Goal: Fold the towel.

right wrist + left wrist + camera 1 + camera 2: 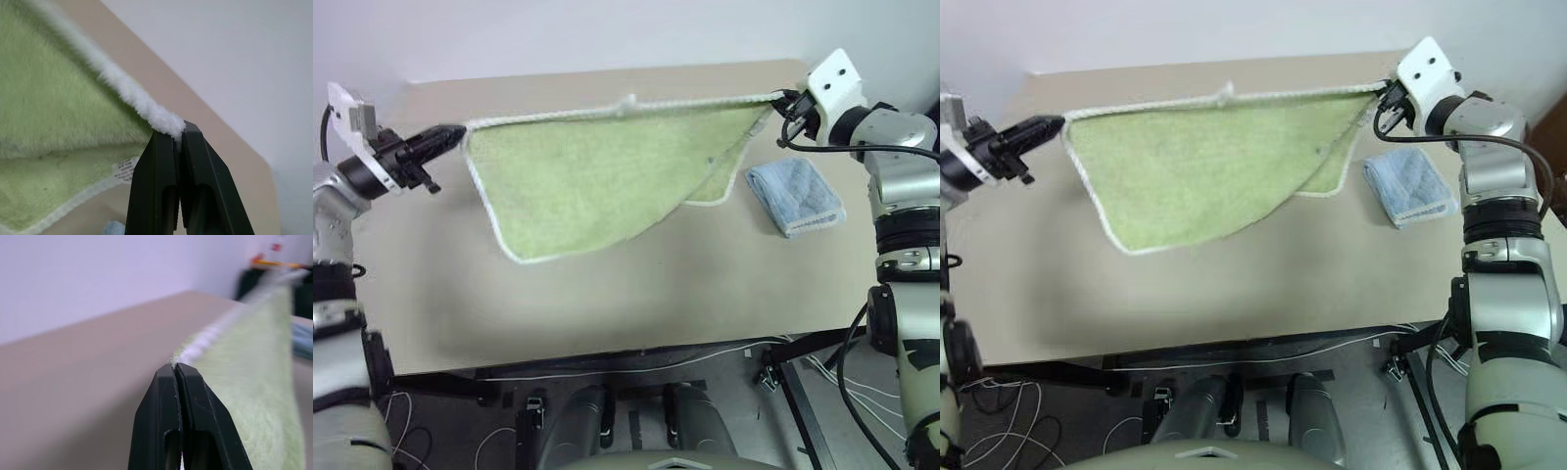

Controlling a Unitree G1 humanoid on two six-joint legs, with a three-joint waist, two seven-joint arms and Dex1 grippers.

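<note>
The towel (578, 176) hangs in the air above the desk (607, 294), stretched by its top edge between the two arms, the white-stitched hem running nearly straight from one corner to the other with a small white loop (626, 102) standing up near its middle. Below that line the cloth sags into a rounded belly, and toward the right corner a second layer droops behind the front one, so it looks soft, limp and light: it will take no shape of its own and will follow whatever holds it. The terry pile should give good purchase and is not likely to slip, and nothing about it is fragile. The thick stitched corners are the sensible places to hold, since a pinch there controls a whole edge. The left pincer (176, 369) is clamped tight on the left top corner, its fingers pressed together over the white hem; the right pincer (178, 134) is likewise closed fast on the right top corner, a small label showing on the cloth just below it. A folded light-blue cloth (795, 194) lies on the desk near the right arm, apart from the towel and beneath its level.
</note>
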